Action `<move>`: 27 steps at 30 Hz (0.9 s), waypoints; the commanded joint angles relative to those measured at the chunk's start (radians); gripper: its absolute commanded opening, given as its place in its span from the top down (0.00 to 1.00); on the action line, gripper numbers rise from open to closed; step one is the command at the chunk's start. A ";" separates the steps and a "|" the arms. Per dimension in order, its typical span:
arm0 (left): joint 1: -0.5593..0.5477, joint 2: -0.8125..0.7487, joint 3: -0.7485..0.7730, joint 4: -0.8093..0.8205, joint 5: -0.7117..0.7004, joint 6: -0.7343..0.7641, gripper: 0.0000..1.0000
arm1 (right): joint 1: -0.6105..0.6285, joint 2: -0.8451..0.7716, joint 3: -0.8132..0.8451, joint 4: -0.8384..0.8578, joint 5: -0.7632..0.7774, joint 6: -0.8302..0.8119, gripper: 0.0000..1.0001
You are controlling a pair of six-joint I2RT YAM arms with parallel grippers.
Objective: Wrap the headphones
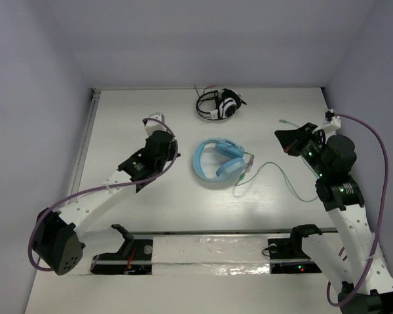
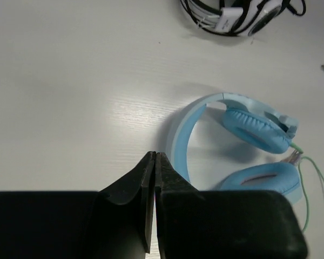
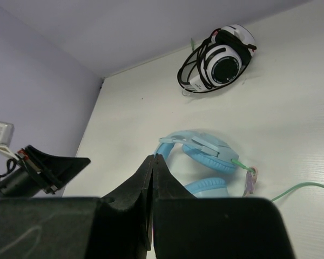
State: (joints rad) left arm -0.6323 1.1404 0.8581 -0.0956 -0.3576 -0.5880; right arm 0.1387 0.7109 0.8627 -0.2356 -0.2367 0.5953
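Left gripper [image 2: 155, 157] fingers pressed together, empty, headphones [image 2: 254, 127] just beyond tips; right gripper [image 3: 153, 159] likewise pinched, empty, headphones ahead of fingertips.

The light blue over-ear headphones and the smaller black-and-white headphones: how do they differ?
The light blue over-ear headphones look larger than the black-and-white headphones. The blue pair's thin pale green cable trails loose; the black-and-white pair's dark cable is bunched around it. Both lie untouched on the white table.

Light blue headphones [image 1: 217, 161] lie mid-table, green cable [image 1: 281, 175] trailing loose rightward.
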 commanded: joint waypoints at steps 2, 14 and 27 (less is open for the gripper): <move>-0.110 0.073 0.012 0.011 -0.156 -0.045 0.96 | -0.002 0.015 -0.005 0.078 -0.032 0.000 1.00; -0.180 0.245 0.041 0.025 -0.171 -0.021 0.51 | -0.002 0.027 -0.019 0.096 -0.047 -0.003 0.64; -0.199 0.344 0.087 0.077 -0.158 -0.032 0.37 | -0.002 0.033 -0.047 0.119 -0.078 0.009 0.31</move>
State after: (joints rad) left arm -0.8299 1.4845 0.8959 -0.0685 -0.5152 -0.6178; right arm 0.1387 0.7456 0.8257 -0.1780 -0.2844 0.6064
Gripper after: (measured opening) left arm 0.622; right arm 0.682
